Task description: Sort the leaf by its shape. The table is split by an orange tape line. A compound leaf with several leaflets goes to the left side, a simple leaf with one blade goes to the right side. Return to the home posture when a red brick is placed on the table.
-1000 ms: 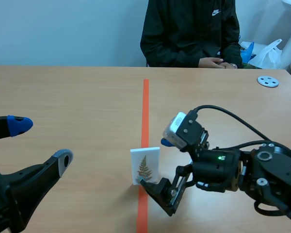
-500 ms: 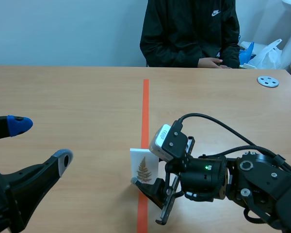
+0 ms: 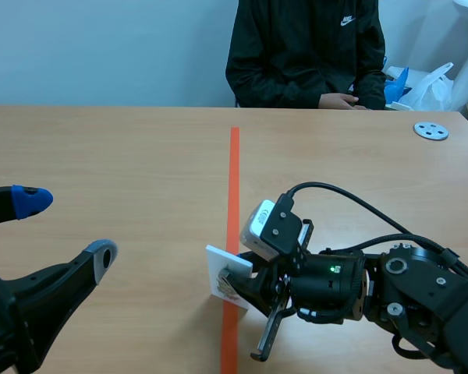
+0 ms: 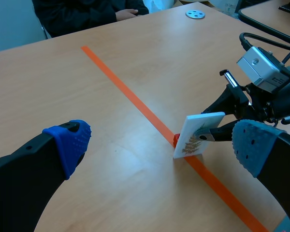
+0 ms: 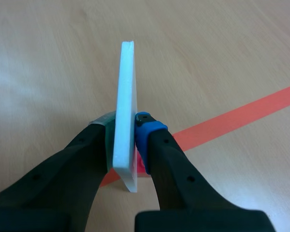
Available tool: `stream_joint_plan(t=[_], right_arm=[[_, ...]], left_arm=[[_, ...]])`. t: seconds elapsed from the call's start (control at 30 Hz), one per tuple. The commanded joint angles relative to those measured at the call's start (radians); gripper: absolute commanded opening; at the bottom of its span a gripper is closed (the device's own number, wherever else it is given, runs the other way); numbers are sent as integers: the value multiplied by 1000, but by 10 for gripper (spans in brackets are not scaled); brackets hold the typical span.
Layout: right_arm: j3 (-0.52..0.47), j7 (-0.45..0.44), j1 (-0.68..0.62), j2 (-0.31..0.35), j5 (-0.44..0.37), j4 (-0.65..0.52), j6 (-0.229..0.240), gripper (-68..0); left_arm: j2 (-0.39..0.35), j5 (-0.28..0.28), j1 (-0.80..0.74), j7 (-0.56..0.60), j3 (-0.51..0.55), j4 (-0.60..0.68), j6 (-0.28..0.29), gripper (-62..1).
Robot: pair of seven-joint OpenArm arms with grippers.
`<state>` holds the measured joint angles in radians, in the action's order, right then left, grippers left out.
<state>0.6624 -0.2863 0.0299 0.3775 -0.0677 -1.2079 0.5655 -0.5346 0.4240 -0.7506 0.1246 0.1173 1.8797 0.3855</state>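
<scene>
Right claw (image 5: pixel 126 128) clamps the one white leaf card (image 5: pixel 126 82), tilted at the single tape line (image 3: pixel 234 171); left claw (image 3: pixel 66 228) gapes apart.

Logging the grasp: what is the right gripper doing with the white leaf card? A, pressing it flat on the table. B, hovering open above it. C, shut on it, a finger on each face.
C: the right wrist view shows the white leaf card pressed edge-on between the two fingers of the right gripper.

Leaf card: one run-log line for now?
right gripper: shut on white card with compound-leaf print | card: tilted at orange tape line | left gripper: open
</scene>
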Motion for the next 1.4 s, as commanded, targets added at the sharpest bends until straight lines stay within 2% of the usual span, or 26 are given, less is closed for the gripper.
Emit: stream_joint_plan(t=[0.0,0.13,0.27,0.47,0.67,0.87,1.03,1.1,1.23,1.37], right_arm=[[-13,-15,15,11,-11,-21,0,-660],[-33,-28,14,11,-21,-24,5,-660],[-95,-27,14,13,-60,-32,13,-660],[-257,-24,14,13,-105,-33,72,-660],[-440,0,-3,13,-144,-37,84,-660],[-618,101,-24,13,-229,-37,87,-660],[-755,201,-41,13,-353,-37,90,-660],[-802,234,-42,13,-368,-37,90,-660],[-870,264,-42,13,-371,-36,75,-660],[-882,266,-40,13,-371,-36,-13,-660]], left_arm=[[5,6,3,18,-1,12,2,14],[5,6,3,18,-1,12,2,14],[5,6,3,18,-1,12,2,14],[5,6,3,18,-1,12,2,14],[5,6,6,18,-1,12,2,14],[8,6,6,17,-1,12,2,14],[8,6,6,16,-1,12,2,14],[8,6,6,17,-1,12,2,14],[8,6,6,17,-1,12,2,14],[8,6,6,17,-1,12,2,14]])
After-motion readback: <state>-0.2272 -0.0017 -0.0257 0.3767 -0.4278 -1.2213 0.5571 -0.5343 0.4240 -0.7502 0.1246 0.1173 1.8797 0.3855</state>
